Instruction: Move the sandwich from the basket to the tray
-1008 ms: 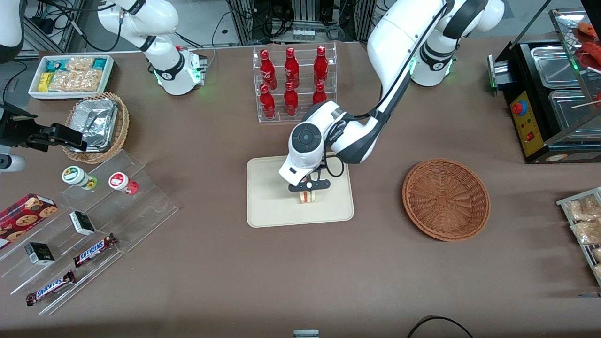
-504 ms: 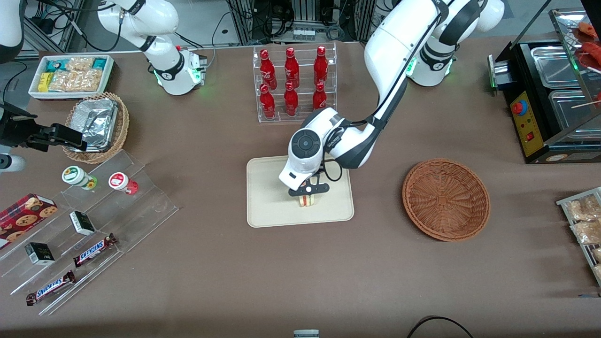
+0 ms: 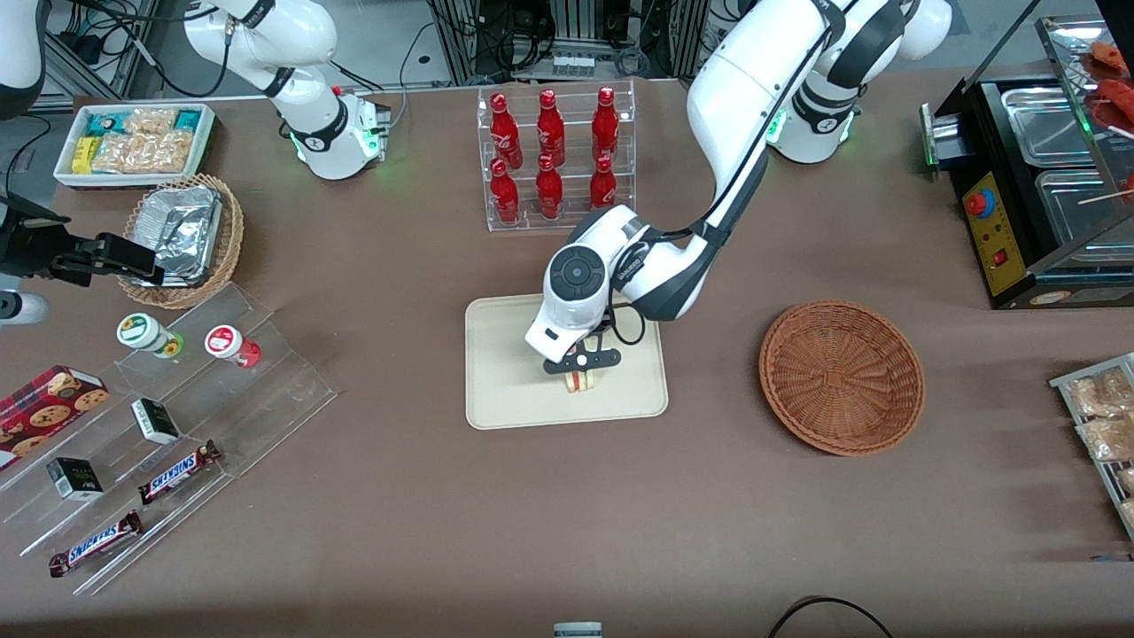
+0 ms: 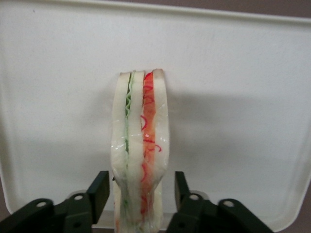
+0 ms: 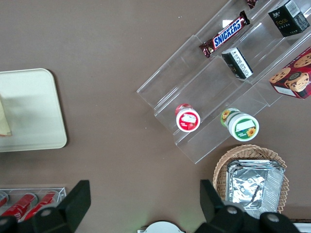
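The sandwich (image 3: 582,381) stands on its edge on the cream tray (image 3: 505,354), white bread with red and green filling lines (image 4: 141,145). My left gripper (image 3: 581,365) hangs right over it. In the wrist view the gripper (image 4: 140,189) is open: its black fingers (image 4: 99,191) flank the sandwich, with a narrow gap showing on each side. The tray floor (image 4: 233,97) spreads all around. The reddish-brown wicker basket (image 3: 841,376) sits empty, toward the working arm's end of the table. The parked arm's camera catches the tray corner (image 5: 29,111) and a sliver of the sandwich (image 5: 4,121).
A clear rack of red bottles (image 3: 551,159) stands just farther from the front camera than the tray. A tan basket with foil (image 3: 182,239), clear display steps with snacks (image 3: 159,425) and a white snack bin (image 3: 135,142) lie toward the parked arm's end. A black food warmer (image 3: 1045,186) stands at the working arm's end.
The gripper and the sandwich have shifted slightly lower and nearer the front camera over the tray, and the forearm has swung a little. Nothing else has moved.
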Robot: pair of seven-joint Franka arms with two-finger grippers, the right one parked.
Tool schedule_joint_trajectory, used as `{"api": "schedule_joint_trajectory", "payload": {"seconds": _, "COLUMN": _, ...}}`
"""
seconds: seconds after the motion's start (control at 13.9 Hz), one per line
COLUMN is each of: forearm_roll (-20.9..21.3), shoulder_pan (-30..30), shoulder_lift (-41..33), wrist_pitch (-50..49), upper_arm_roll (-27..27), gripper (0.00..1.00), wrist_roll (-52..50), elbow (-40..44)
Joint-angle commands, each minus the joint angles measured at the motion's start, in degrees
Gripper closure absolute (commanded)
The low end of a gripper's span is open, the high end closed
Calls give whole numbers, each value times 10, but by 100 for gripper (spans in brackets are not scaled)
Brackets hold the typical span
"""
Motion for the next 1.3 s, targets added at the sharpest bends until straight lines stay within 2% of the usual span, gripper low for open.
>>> {"api": "schedule_joint_trajectory", "payload": {"seconds": 0.0, "forearm_roll": 0, "shoulder_pan": -5, "shoulder_lift": -4, "wrist_pitch": -71, "upper_arm_roll": 7, "gripper": 0, "wrist_roll": -9, "elbow": 60}}
{"api": "schedule_joint_trajectory", "payload": {"seconds": 0.22, "forearm_roll": -1, "shoulder_pan": 4, "shoulder_lift": -9, "wrist_pitch": -149, "upper_arm_roll": 8, "gripper": 0, "wrist_roll": -5, "elbow": 124}}
{"api": "schedule_joint_trajectory", "payload": {"seconds": 0.36, "forearm_roll": -1, "shoulder_pan": 19, "shoulder_lift": -37, "wrist_pitch": -162, "upper_arm_roll": 7, "gripper": 0, "wrist_roll": -3, "elbow": 128}}
{"api": "schedule_joint_trajectory", "payload": {"seconds": 0.58, "forearm_roll": 2, "shoulder_pan": 31, "shoulder_lift": -73, "wrist_pitch": -201, "upper_arm_roll": 10, "gripper": 0, "wrist_roll": 71, "elbow": 124}}
{"api": "schedule_joint_trajectory", "payload": {"seconds": 0.65, "forearm_roll": 0, "shoulder_pan": 52, "shoulder_lift": -88, "wrist_pitch": -222, "upper_arm_roll": 10, "gripper": 0, "wrist_roll": 80, "elbow": 123}}
{"api": "schedule_joint_trajectory", "payload": {"seconds": 0.79, "forearm_roll": -7, "shoulder_pan": 98, "shoulder_lift": -129, "wrist_pitch": -255, "upper_arm_roll": 8, "gripper": 0, "wrist_roll": 89, "elbow": 99}}
{"api": "schedule_joint_trajectory", "payload": {"seconds": 1.01, "forearm_roll": -7, "shoulder_pan": 157, "shoulder_lift": -223, "wrist_pitch": -262, "upper_arm_roll": 8, "gripper": 0, "wrist_roll": 184, "elbow": -6}}
{"api": "schedule_joint_trajectory", "payload": {"seconds": 1.22, "forearm_roll": -8, "shoulder_pan": 237, "shoulder_lift": -285, "wrist_pitch": -291, "upper_arm_roll": 8, "gripper": 0, "wrist_roll": 263, "elbow": -51}}
